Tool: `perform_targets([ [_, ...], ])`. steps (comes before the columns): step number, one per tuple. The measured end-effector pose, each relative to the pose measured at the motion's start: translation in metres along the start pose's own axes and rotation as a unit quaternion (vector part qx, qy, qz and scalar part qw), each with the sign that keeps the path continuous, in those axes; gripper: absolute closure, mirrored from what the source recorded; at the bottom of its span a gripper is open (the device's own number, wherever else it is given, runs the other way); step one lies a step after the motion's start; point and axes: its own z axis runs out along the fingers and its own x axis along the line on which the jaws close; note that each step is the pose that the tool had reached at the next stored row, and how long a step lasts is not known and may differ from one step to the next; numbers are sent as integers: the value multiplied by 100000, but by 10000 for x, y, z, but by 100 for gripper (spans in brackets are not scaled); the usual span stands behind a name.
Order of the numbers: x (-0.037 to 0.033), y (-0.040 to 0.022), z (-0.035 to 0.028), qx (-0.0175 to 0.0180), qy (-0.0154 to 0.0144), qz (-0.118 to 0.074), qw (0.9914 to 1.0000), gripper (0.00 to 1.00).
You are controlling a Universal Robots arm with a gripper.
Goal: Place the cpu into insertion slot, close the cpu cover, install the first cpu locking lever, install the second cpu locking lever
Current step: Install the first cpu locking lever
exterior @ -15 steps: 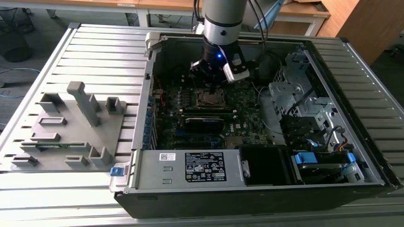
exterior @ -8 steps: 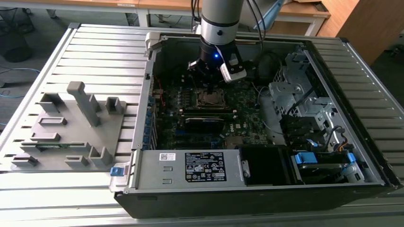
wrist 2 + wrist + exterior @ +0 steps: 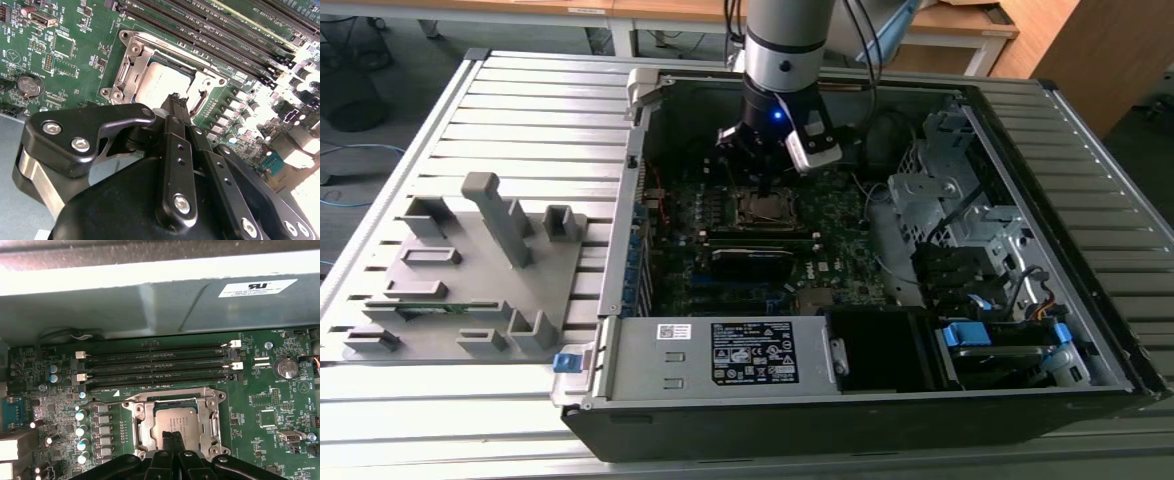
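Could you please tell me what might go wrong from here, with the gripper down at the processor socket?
1. The gripper, fingers together, is low over one edge of the cpu, which sits inside the cpu cover. A skewed push might scratch the metal top or slip off the frame.
2. A row of capacitors stands close beside the cpu cover. A sideways slip could strike them.

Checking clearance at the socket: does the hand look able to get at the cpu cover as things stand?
Probably yes. In the first wrist view the hand hangs, shut, right at the edge of the cpu cover, and nothing stands between them.
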Motion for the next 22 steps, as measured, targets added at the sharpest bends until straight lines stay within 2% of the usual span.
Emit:
perform_targets([
  [3,0,1,-17,-6,-3,1,100000,89],
  [22,24,-1,-28,5,2,0,100000,89],
])
